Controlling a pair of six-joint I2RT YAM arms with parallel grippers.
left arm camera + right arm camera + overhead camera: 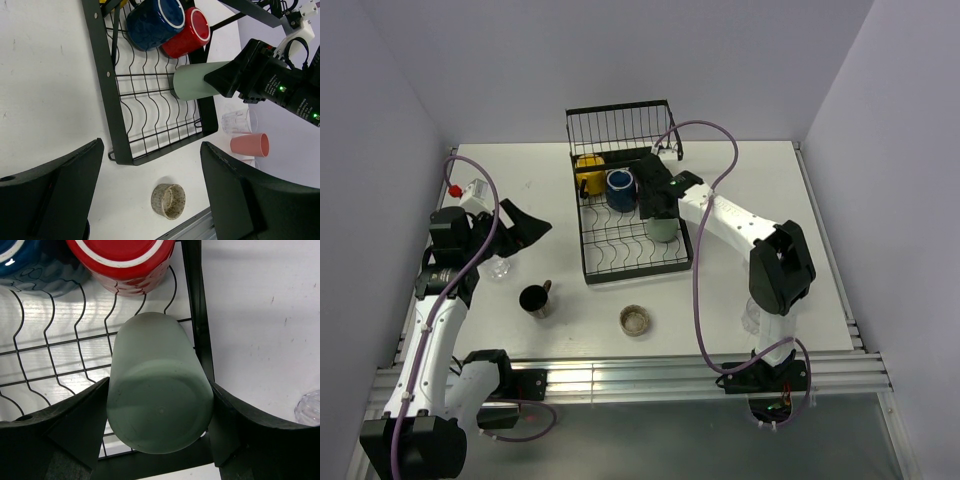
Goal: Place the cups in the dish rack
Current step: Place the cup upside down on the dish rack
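The right gripper (159,405) is clamped on the green tumbler (150,355), one finger against each side of its wall. It holds the tumbler upside down just inside the right rail of the dish rack (582,240), which stands at the middle of the table's far edge. The upside-down hold probably suits the wavy wires, which could steady an upturned cup. Whether the tumbler already rests on the wires cannot be told.

The navy mug (620,188), red mug (192,30) and yellow mug (588,172) lie packed at the rack's far end, leaving the nearer wires free for later cups.

The left gripper (151,145) hangs over the left part of the table, fingers wide apart and empty, clear of the other arm. From there it seems well placed for the black mug (535,300) and the low brownish cup (635,320) near the near edge. A pink tumbler (250,145) and a clear glass (239,121) wait toward the right edge, handier for the right arm.
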